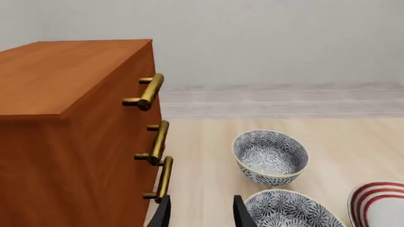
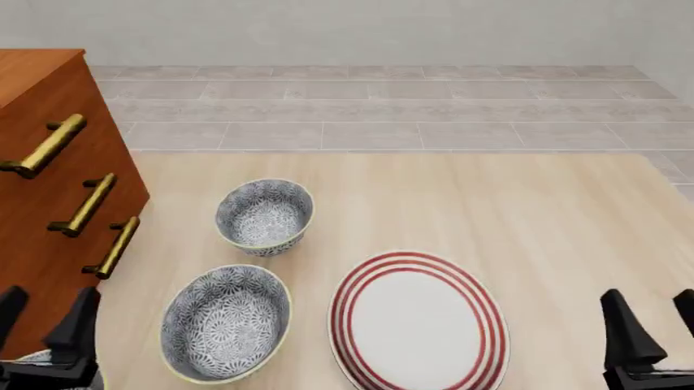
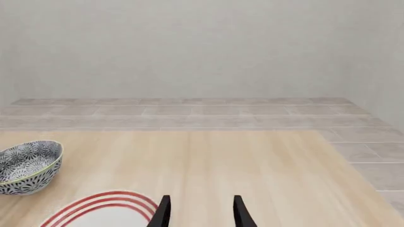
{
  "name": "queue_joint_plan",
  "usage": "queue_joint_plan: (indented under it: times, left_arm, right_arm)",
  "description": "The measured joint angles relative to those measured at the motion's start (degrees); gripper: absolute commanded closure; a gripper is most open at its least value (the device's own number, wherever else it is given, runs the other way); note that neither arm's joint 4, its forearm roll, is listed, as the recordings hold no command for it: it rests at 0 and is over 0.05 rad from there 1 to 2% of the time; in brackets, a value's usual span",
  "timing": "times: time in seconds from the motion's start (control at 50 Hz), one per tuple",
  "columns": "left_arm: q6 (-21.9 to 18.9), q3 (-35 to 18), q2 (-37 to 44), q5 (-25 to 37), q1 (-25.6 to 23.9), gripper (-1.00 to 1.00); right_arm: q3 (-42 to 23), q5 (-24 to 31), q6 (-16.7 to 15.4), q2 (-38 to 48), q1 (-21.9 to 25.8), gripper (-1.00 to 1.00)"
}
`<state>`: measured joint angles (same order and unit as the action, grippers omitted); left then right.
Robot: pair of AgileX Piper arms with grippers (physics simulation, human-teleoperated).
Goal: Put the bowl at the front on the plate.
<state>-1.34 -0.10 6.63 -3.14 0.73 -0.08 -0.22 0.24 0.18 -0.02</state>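
Counting three floral bowls on the wooden table (image 2: 564,211), we list the bowl (image 2: 31,358) nearest the arms as a mere sliver at the front view's lower left corner, mostly hidden under the left gripper (image 2: 44,325). A middle bowl (image 2: 226,321) sits just beside the red-ringed plate (image 2: 418,322), which lies bare; a far bowl (image 2: 263,215) stands beyond. An orange drawer cabinet (image 2: 44,146) stands left. The right gripper (image 2: 656,325) hangs near the plate. Both grippers: fingers parted, holding nothing.
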Motion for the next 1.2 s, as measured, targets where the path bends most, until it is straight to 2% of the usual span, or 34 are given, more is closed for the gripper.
queue_joint_plan:
  times: [0.34,0.56,0.74,0.9,1.2]
  left_arm:
    - [2.2,-3.3,-4.8,4.3,-0.7,-1.00]
    - [1.5,-11.6,2.9,6.6,-1.2,-1.00]
    - [0.9,-20.1,5.4,17.4,-2.6,-1.00]
    - [-1.0,-26.4,4.1,28.8,-3.1,-1.00]
    - [-3.4,-31.7,-2.9,50.2,-3.3,-1.00]
  right_arm:
    - [-0.1,-0.3,-0.1,0.6,0.4,-1.00]
    - [-0.2,-0.1,-0.1,0.4,0.5,-1.00]
    - [-0.2,-0.3,-0.1,0.7,0.7,-1.00]
    - [-0.1,-0.6,-0.3,1.1,1.1,-1.00]
    - [-0.1,-1.1,0.0,1.9,1.0,-1.00]
